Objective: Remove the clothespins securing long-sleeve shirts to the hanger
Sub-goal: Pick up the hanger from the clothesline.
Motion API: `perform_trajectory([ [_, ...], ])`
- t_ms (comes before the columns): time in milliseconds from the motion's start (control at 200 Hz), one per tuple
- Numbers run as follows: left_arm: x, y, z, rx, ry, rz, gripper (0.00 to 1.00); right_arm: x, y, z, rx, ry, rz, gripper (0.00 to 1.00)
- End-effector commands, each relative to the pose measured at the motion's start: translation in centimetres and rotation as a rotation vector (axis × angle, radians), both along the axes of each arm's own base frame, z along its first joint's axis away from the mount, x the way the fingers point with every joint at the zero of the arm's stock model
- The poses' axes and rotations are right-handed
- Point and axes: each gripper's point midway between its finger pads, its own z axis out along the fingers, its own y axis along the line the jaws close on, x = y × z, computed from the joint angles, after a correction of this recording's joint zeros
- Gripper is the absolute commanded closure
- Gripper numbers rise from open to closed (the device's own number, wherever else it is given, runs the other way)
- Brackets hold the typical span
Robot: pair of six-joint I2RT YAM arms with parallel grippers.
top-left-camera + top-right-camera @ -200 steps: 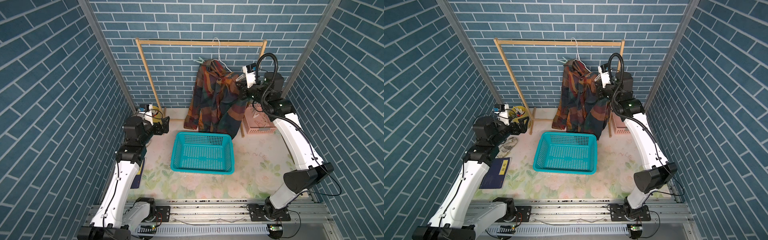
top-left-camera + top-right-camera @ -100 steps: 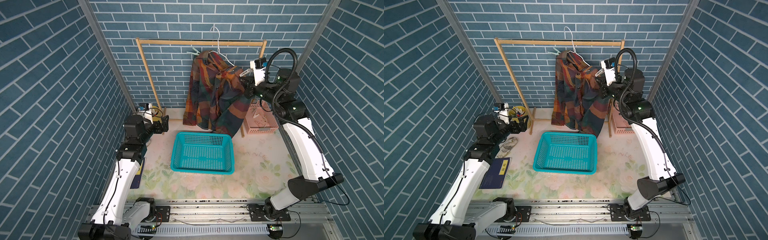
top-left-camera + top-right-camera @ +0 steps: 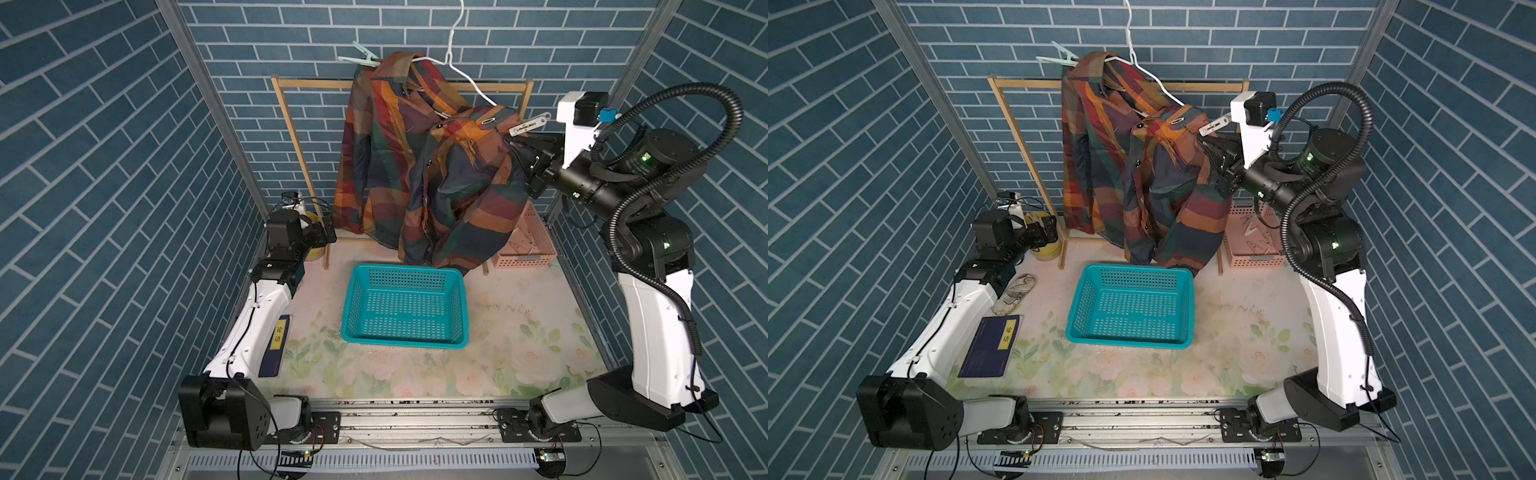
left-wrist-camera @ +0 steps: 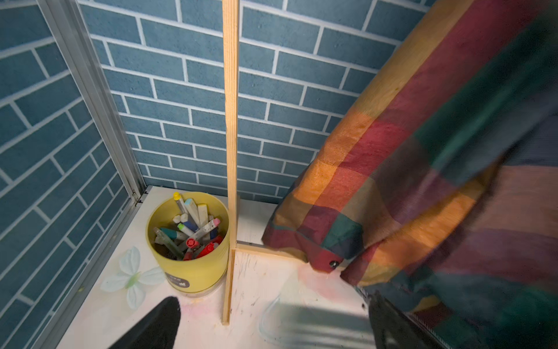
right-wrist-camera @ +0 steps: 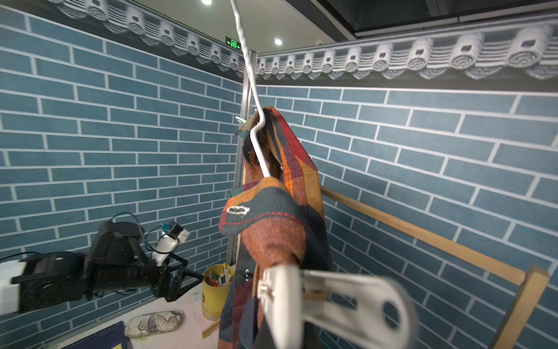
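The right gripper was up high over the back right corner of the tabletop. Its jaws were closed and pinched the shoulder cloth of the shirt. I could not tell if the wire under the cloth was pinched too.

The white clothespin sat just above the gripper's tips. It was clipped on that same shoulder, and its tail stuck out toward the arm (in the right wrist view it looked big and blurry, very close to the camera). The mint-green clothespin was well apart from this gripper, clipped on the shirt at the other end of the hanger. The hanger was tilted; the green end was high and the white end was low.

The shirt hung over the back edge of the tabletop, in front of the wooden rack; its bottom hung just above the back rim of the teal basket, which sat in the middle of the tabletop. A pink basket stood in the back right corner.

The left gripper was down low by the back left corner, near a yellow cup of pens. Its fingers stood wide apart with nothing between them, and it was far from both clothespins.
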Motion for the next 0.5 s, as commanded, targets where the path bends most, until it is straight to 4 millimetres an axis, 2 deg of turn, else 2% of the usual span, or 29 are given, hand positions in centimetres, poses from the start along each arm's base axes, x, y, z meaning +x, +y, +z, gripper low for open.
perform_trajectory([
  [0,2.0,-0.2,1.6,-0.027,-0.048,-0.013,0.01,-4.1,0.2,2.2,0.017,-0.087,0.116,1.00],
  [120,3.9,-1.4,1.2,-0.047,-0.029,-0.073,0.01,-5.3,0.5,3.3,0.053,-0.100,0.190,1.00],
  [220,4.7,-3.1,1.3,-0.097,-0.048,-0.155,0.02,-5.8,1.1,4.3,0.078,-0.107,0.250,1.00],
  [385,4.3,-6.5,1.7,-0.154,-0.068,-0.322,0.03,-6.9,1.8,6.5,0.118,-0.143,0.312,1.00],
  [495,3.1,-9.7,2.5,-0.167,-0.077,-0.448,0.04,-7.7,2.5,6.9,0.119,-0.138,0.360,1.00],
])
